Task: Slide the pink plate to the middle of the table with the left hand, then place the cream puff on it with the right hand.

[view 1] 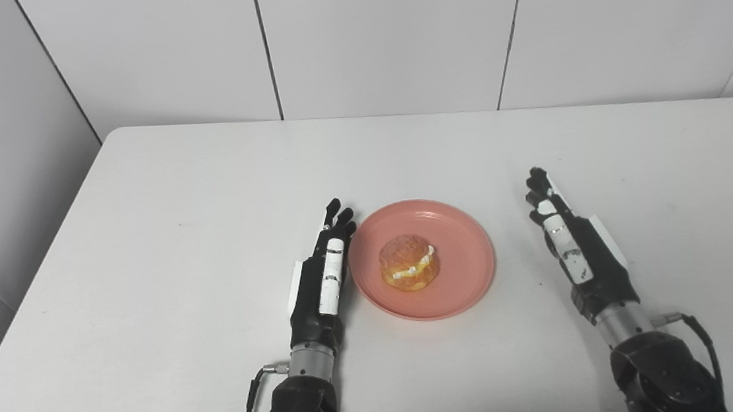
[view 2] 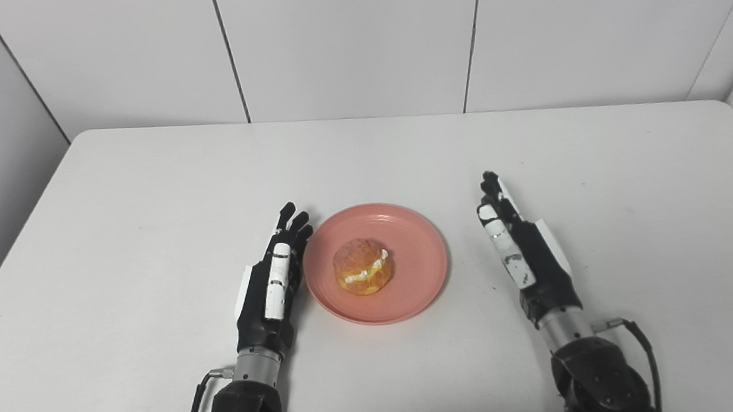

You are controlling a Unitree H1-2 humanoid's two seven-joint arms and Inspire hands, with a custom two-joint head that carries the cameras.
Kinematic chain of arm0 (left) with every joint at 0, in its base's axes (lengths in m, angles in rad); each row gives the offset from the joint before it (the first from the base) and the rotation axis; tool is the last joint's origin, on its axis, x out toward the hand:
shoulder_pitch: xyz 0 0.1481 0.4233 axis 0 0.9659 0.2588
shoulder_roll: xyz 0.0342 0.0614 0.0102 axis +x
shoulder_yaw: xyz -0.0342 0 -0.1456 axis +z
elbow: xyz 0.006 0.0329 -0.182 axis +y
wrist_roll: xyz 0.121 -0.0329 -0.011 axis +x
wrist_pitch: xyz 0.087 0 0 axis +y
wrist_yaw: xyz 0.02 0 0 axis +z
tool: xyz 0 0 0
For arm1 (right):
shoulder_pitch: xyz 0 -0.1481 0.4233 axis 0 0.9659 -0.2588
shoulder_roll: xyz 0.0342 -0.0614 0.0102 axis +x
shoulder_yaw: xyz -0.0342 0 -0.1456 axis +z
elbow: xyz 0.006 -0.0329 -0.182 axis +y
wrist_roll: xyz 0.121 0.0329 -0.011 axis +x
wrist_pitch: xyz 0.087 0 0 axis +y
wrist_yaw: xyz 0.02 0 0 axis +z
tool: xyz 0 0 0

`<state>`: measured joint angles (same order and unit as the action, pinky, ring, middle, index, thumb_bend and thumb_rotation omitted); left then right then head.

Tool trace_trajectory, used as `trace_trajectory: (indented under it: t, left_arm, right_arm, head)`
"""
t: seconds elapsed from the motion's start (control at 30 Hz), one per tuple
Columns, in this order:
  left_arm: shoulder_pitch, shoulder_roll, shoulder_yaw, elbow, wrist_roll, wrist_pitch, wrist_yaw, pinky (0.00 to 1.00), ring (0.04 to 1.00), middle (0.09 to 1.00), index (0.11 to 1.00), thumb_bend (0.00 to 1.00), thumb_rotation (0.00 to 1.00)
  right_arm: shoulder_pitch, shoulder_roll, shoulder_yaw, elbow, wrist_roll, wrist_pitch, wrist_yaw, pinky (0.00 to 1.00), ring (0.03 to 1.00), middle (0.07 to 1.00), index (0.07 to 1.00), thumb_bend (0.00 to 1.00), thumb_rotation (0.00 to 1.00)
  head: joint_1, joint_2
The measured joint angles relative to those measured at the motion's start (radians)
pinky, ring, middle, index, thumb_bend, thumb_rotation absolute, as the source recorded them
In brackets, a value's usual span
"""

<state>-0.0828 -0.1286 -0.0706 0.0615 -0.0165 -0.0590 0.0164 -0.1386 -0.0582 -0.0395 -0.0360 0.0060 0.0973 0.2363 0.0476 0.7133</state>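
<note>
The pink plate lies near the middle of the white table, toward the front. The cream puff, golden with a white cream seam, sits upright at the plate's centre. My left hand rests edge-up on the table just left of the plate, fingers straight and close to its rim, holding nothing. My right hand rests edge-up to the right of the plate, a clear gap from the rim, fingers straight, holding nothing. Both also show in the right eye view, the left hand and the right hand.
The white table has rounded far corners and stands against grey panelled walls. Cables run from both wrists at the bottom edge.
</note>
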Motion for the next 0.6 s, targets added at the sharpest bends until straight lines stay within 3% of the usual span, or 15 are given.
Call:
trace_trajectory:
  t: [0.3,0.6]
  left_arm:
    - [-0.007,0.025,0.008,0.005,-0.038,0.002,-0.043,0.98,0.968,0.978,0.979,0.45,1.0]
    - [-0.002,0.061,0.0,-0.014,-0.046,0.035,-0.078,1.0,0.99,1.0,1.0,0.45,1.0]
  right_arm:
    - [0.004,-0.009,0.016,0.032,0.087,-0.032,-0.001,1.0,1.0,1.0,1.0,0.37,1.0]
    - [0.008,-0.015,0.034,0.022,0.152,0.001,-0.003,1.0,1.0,1.0,1.0,0.28,1.0]
  head:
    - [0.011,0.003]
    - [0.031,0.012]
